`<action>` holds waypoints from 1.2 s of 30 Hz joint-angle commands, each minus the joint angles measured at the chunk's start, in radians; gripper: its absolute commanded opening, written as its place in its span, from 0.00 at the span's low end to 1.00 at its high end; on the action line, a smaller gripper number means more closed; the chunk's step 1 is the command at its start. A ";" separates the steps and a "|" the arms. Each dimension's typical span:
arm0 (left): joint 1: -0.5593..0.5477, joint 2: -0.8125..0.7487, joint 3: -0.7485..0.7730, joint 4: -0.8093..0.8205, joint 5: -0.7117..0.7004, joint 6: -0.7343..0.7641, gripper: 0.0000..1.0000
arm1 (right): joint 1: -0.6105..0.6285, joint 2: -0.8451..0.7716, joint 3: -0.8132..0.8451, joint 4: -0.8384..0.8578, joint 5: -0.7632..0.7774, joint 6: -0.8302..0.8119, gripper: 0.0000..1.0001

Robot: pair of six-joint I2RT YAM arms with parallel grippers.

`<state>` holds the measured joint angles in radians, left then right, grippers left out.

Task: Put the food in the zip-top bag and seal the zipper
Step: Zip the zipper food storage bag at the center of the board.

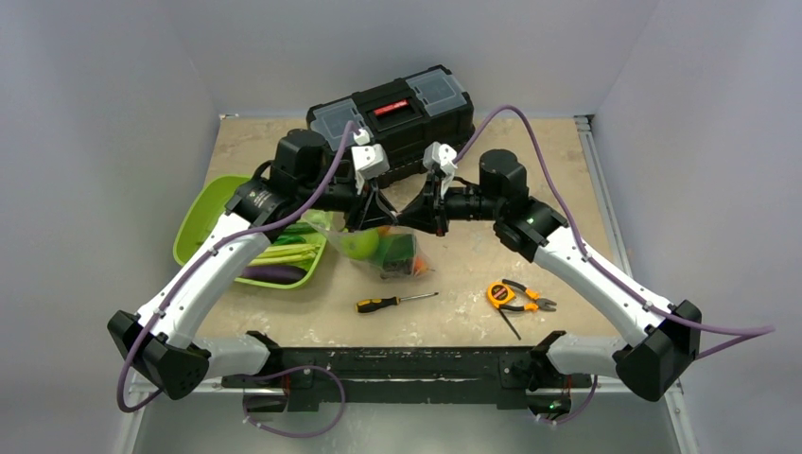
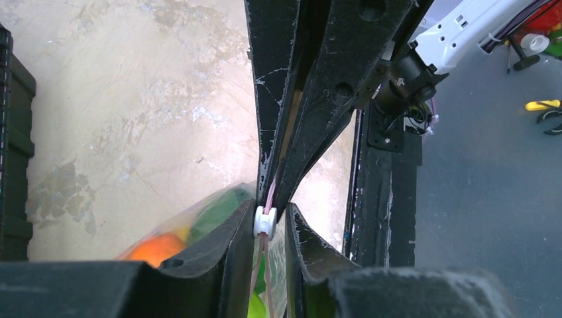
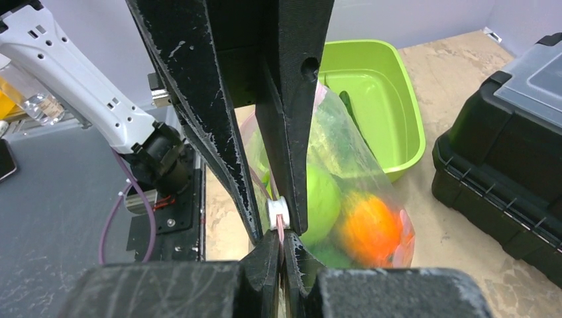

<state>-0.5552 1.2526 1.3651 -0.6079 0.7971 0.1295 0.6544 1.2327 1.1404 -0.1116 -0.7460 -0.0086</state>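
The clear zip-top bag [image 1: 390, 253] hangs lifted between both grippers over the table's middle. It holds food: a green apple [image 1: 359, 244], an orange piece [image 3: 371, 225] and darker green pieces. My right gripper [image 3: 281, 240] is shut on the pinkish zipper [image 3: 281, 232] at the bag's end. My left gripper [image 2: 272, 213] faces it, its jaws drawn in around the zipper's white slider [image 2: 265, 222], which sits at its tips with a thin gap on one side. In the top view my left gripper [image 1: 367, 219] and my right gripper [image 1: 421, 219] almost touch.
A lime-green tray [image 1: 210, 219] at left holds a purple eggplant [image 1: 274, 274] and green vegetables. A black toolbox [image 1: 392, 113] stands at the back. A screwdriver [image 1: 397, 302], an orange tape measure [image 1: 498, 293] and pliers [image 1: 531, 304] lie in front.
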 commanded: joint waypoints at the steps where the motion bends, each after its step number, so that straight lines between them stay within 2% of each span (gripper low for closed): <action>1: 0.013 -0.007 0.009 0.032 0.037 0.002 0.12 | 0.001 -0.037 0.002 0.052 0.005 -0.016 0.00; 4: 0.015 -0.005 0.014 0.010 0.047 0.022 0.00 | 0.001 -0.055 -0.016 0.074 0.044 -0.009 0.00; 13: 0.016 -0.038 0.004 -0.054 -0.003 0.074 0.00 | 0.000 -0.151 -0.139 0.269 0.368 0.169 0.00; 19: 0.024 -0.061 -0.001 -0.095 -0.069 0.090 0.00 | 0.001 -0.201 -0.197 0.336 0.469 0.203 0.00; 29: 0.052 -0.161 -0.049 -0.178 -0.148 0.100 0.00 | -0.004 -0.231 -0.229 0.354 0.517 0.221 0.00; 33: 0.058 -0.200 -0.089 -0.174 -0.165 0.098 0.00 | -0.012 -0.217 -0.206 0.331 0.418 0.195 0.00; 36: 0.057 -0.185 -0.099 -0.105 -0.135 0.053 0.00 | -0.013 -0.176 -0.139 0.249 0.252 0.119 0.00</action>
<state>-0.5041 1.0622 1.2774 -0.7643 0.6498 0.2043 0.6403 1.0294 0.9146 0.1707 -0.3473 0.1917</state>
